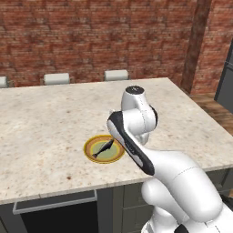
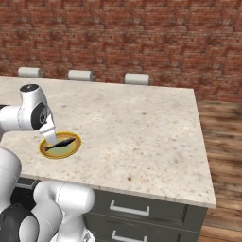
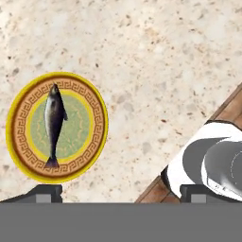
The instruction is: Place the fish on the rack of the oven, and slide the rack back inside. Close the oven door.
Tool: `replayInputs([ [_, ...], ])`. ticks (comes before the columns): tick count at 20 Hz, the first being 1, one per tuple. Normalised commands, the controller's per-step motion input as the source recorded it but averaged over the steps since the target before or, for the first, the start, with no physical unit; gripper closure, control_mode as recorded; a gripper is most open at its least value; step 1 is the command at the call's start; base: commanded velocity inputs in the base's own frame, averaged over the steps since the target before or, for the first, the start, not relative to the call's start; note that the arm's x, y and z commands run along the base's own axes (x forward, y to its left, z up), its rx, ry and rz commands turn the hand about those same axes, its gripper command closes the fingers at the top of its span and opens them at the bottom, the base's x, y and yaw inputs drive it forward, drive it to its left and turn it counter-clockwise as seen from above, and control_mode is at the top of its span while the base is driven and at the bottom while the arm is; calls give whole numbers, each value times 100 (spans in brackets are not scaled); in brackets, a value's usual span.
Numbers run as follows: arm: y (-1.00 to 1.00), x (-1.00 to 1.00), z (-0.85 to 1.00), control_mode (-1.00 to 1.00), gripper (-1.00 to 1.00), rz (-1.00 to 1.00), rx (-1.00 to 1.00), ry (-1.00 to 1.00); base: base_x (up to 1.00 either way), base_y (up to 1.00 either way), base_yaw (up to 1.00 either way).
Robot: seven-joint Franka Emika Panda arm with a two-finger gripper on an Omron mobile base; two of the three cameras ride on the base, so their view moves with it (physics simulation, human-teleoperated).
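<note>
Fish: laid lengthwise across the middle of a round yellow-rimmed plate.
Plate: set on the speckled stone counter, near its front edge.
Gripper: held above the counter, jaws spread wide, nothing gripped.

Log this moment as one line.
fish: lying on plate | hand: open, above counter, beside plate | grasp: not yet

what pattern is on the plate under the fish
The plate has a yellow rim, a brown band with a Greek-key pattern and a green centre, clearest in the hand view.
</note>
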Motion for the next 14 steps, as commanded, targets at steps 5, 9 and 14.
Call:
replayInputs([
  [5, 0, 17, -15, -100, -100, -6, 9, 16, 0, 0, 0],
  [9, 4, 29, -11, -100, -100, 0, 0, 8, 0, 0, 0],
  [14, 4, 42, -17, -100, -100, 0, 0, 1, 0, 0, 0],
])
